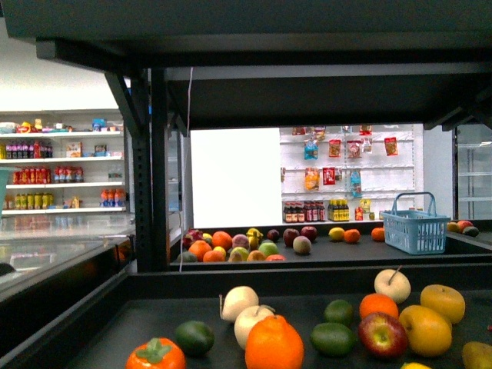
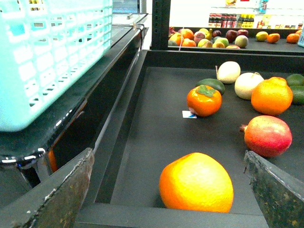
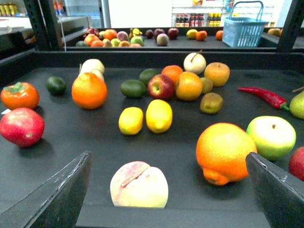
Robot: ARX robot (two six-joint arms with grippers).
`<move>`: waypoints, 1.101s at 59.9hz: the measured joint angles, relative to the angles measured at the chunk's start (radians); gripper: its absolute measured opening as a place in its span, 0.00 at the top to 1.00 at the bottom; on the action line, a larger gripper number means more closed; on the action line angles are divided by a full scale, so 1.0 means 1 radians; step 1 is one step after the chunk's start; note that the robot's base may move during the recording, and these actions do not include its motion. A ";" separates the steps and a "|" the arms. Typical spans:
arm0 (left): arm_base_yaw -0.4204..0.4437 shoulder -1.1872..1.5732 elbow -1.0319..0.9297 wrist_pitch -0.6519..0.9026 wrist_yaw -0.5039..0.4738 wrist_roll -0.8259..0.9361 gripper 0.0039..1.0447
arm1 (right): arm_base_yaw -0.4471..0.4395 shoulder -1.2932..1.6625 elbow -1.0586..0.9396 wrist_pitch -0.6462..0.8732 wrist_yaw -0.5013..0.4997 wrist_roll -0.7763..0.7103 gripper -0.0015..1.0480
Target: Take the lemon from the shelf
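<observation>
The smooth, oval yellow lemon (image 3: pixel 159 115) lies mid-tray on the matte black shelf (image 3: pixel 71 128), just beside a smaller yellow oval fruit (image 3: pixel 130 120). Left tool (image 2: pixel 167 154) and right tool (image 3: pixel 168 156) both gape wide, empty.

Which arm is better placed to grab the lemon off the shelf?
Right. Its wrist view shows the lemon lying straight ahead of the open right claw, a pale peach in between; the left claw faces a rounder orange fruit instead.
</observation>
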 joint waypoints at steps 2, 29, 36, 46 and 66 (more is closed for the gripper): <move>0.000 0.000 0.000 0.000 -0.001 0.000 0.07 | 0.000 0.000 0.000 0.000 0.001 0.000 0.07; 0.000 0.000 0.000 0.000 -0.001 0.000 0.07 | 0.000 0.000 0.000 0.000 0.000 0.000 0.07; 0.000 0.000 0.000 0.000 -0.001 0.000 0.07 | 0.000 0.000 0.000 0.000 -0.001 0.000 0.07; 0.000 0.000 0.000 0.000 -0.001 0.000 0.07 | 0.000 0.000 0.000 0.000 -0.001 0.000 0.07; 0.008 0.017 0.012 -0.037 0.037 -0.046 0.07 | 0.000 0.000 0.000 0.000 -0.001 0.000 0.07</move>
